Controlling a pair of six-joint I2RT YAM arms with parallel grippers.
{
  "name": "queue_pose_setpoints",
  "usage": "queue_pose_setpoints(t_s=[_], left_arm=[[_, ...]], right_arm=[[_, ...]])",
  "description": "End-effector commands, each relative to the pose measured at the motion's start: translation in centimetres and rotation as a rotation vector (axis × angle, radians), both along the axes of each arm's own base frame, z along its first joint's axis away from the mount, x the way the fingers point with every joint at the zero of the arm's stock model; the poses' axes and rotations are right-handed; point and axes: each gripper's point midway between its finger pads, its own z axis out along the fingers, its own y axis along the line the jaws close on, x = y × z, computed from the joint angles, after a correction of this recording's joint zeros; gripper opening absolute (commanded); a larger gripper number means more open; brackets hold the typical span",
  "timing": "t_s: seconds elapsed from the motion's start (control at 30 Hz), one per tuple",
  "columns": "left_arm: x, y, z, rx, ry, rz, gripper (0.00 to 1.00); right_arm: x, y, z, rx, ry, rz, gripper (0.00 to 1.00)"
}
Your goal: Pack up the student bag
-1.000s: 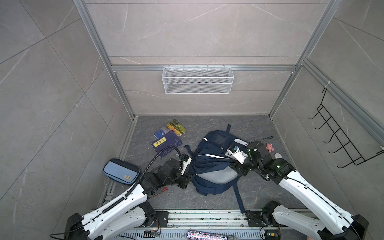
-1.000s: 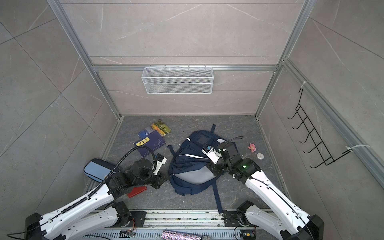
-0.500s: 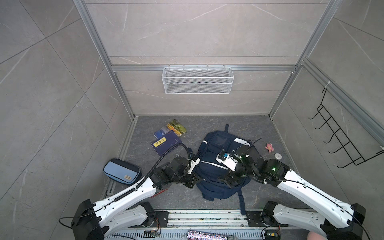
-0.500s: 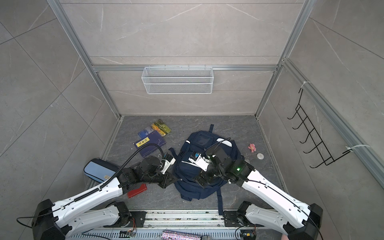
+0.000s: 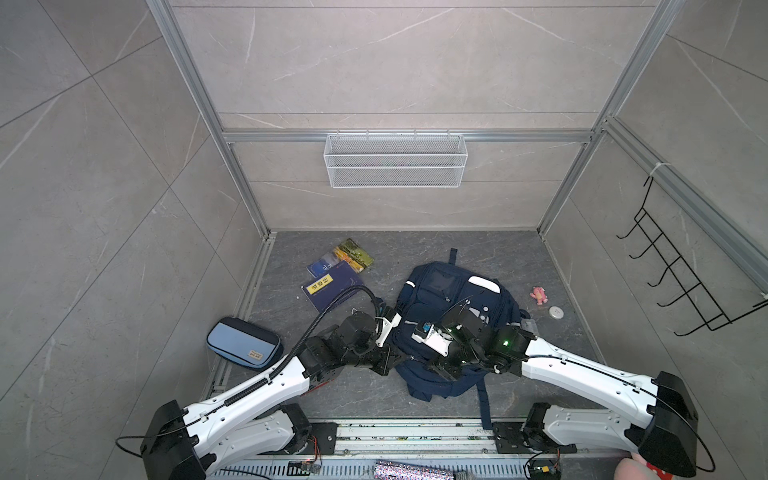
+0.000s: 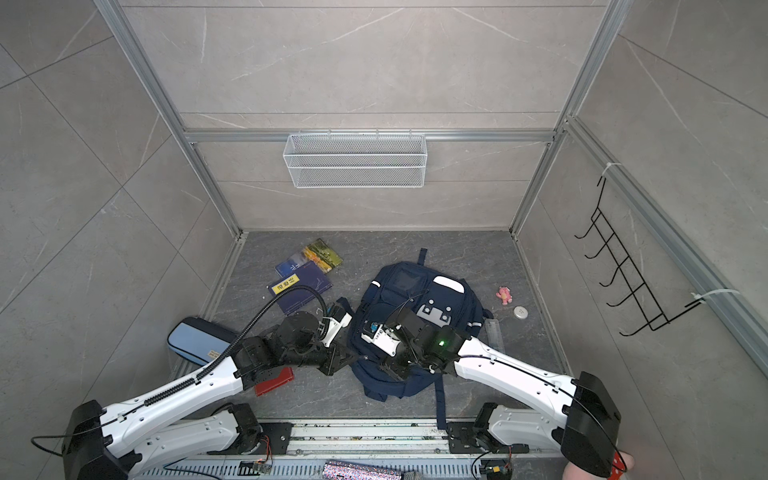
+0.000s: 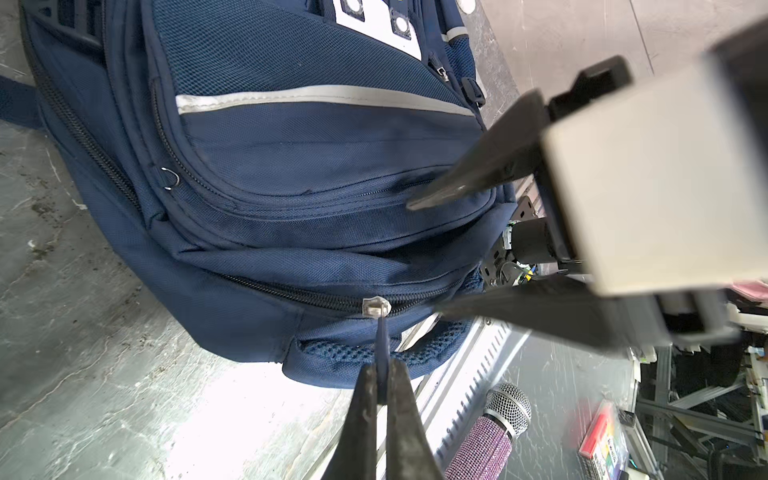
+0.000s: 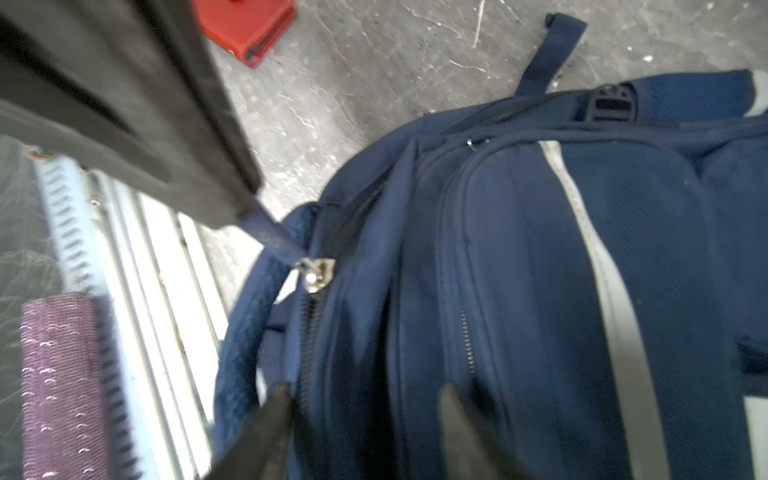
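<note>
Right tool [image 8: 365, 395] has swung onto the student bag [image 7: 311, 137], spread; left tool [image 7: 382, 374] pinches zip pull [image 7: 381, 336].

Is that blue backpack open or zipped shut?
Zipped shut, seemingly: the student bag shows meshed zip teeth beside the slider, no gap; left claw pinches its pull.

Grey tiled walls [image 5: 374, 62], dark marbled floor [image 5: 498, 257], white wire basket [image 5: 395, 166], black hook rack [image 5: 681, 257].

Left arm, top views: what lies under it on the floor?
A flat red object shows partly from under the left arm in a top view. The arm covers the rest of it, so I cannot tell what it is.
</note>
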Motion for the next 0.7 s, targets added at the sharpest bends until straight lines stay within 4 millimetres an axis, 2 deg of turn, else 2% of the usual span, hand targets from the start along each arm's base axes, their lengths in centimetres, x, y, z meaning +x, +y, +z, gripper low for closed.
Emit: queue_pose_setpoints(t_s=[0.0,0.07,0.1,0.27,0.4,0.5,0.67], left_arm=[[0.8,-0.8,3.7,-0.106,-0.081,0.019,0.0],[1.8,0.4,2.5,-0.024,-0.082,0.096,0.0],[2.3,1.1,1.9,0.014,-0.083,0.133,0.0],[5.4,2.6,0.1,0.142,-0.076,0.278,0.0],[7.7,4.7,-2.0,0.29,-0.095,0.412,0.0],[9.7,5.8,-2.5,0.278,-0.098,0.498,0.0],[12.2,6.2,-2.8,0.269,-0.143,0.522,0.0]], right_arm=[[1.4,-0.5,0.0,-0.02,-0.072,-0.053,0.24],[2.0,-1.3,0.4,-0.047,-0.111,-0.082,0.03],[2.2,-1.8,0.7,-0.055,-0.133,-0.098,0.0],[2.7,-3.9,3.1,-0.059,-0.239,-0.145,0.0],[1.7,-5.2,4.0,-0.091,-0.241,-0.108,0.0],[1.1,-6.2,3.7,-0.152,-0.241,-0.068,0.0],[0.8,-6.9,5.2,-0.143,-0.273,-0.057,0.0]])
